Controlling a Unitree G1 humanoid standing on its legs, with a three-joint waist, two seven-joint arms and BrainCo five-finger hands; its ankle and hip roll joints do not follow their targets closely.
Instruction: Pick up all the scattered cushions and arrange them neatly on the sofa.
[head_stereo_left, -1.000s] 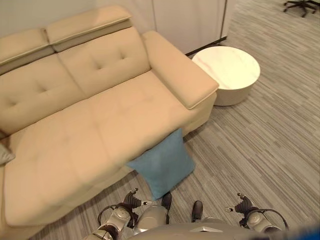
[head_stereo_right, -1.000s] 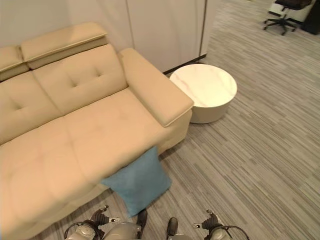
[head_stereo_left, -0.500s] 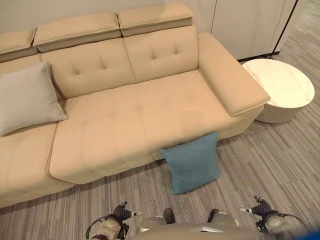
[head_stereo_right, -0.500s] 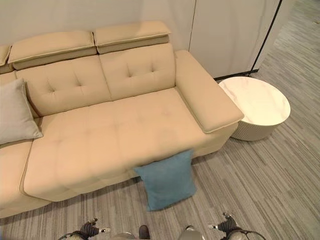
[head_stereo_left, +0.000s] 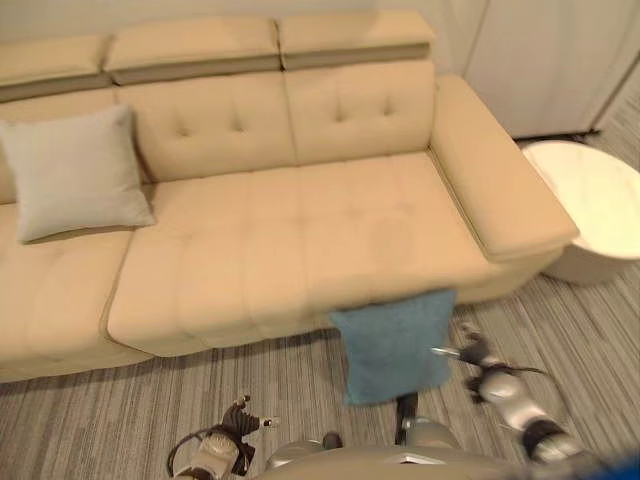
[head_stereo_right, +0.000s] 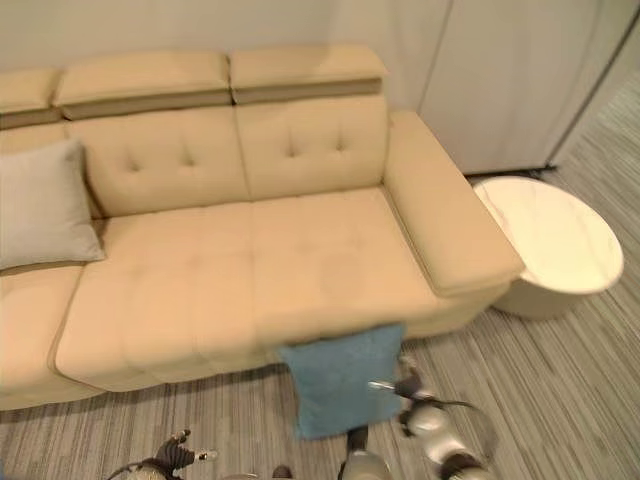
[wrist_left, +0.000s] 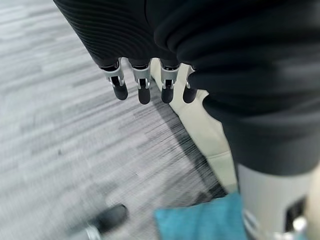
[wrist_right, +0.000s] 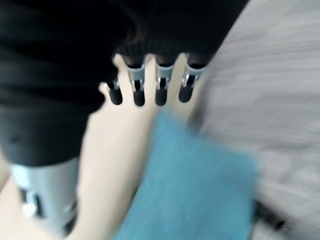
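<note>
blue cushion on floor, one; grey cushion on sofa, one.

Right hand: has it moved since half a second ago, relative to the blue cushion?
Yes. The right hand has come up and in from the lower right, and is now at the right edge of the blue cushion that leans on the sofa front.

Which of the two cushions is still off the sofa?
The blue cushion: it stands on the carpet, leaning against the beige sofa's front, by the right hand. The grey cushion already sits on the seat.
</note>
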